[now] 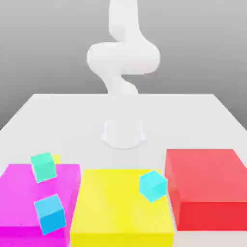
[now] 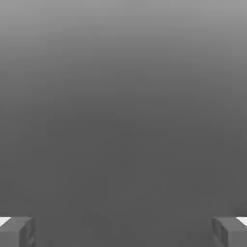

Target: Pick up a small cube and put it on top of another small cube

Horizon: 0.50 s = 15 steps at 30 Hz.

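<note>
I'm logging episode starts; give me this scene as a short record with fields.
arm: white robot arm upright at the table's far side
jaws: wide apart, nothing between them
big blocks: flat magenta block, flat yellow block, flat red block
small cubes: teal-green cube, blue cube, cyan cube

The arm (image 1: 123, 72) is rendered in plain, smooth white throughout, built of rounded, bulging tubular segments joined without visible seams. A wider cylindrical white base (image 1: 123, 134) is seen at its foot. No cables, screws or markings can be made out. In the hand view, the fingers (image 2: 17, 232) are shown as blocky grey pieces with white upper edges.
</note>
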Tool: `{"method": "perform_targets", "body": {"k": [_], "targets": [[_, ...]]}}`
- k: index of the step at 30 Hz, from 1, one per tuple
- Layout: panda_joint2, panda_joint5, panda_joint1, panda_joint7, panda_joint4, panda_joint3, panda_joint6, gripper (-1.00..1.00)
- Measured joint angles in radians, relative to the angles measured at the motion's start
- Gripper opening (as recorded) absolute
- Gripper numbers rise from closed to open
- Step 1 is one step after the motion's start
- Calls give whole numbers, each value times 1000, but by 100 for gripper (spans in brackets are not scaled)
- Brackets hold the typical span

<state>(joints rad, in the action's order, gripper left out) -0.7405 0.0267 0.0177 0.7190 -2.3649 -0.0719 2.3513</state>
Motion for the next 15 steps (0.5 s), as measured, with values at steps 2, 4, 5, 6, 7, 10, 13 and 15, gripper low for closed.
{"method": "perform_targets", "body": {"k": [2,4,5,6,7,10,13,15], "targets": [[59,26,17,-77,-60,-67,49,0],[116,50,35,-151,-118,-131,97,0],[145,61,44,-189,-146,-162,121,0],[174,72,55,-226,-175,-191,145,0],[203,84,65,-264,-204,-222,169,0],[293,119,95,-380,-292,-314,243,0],[394,157,132,-507,-386,-409,324,0],[470,183,160,-600,-454,-477,386,0]]}}
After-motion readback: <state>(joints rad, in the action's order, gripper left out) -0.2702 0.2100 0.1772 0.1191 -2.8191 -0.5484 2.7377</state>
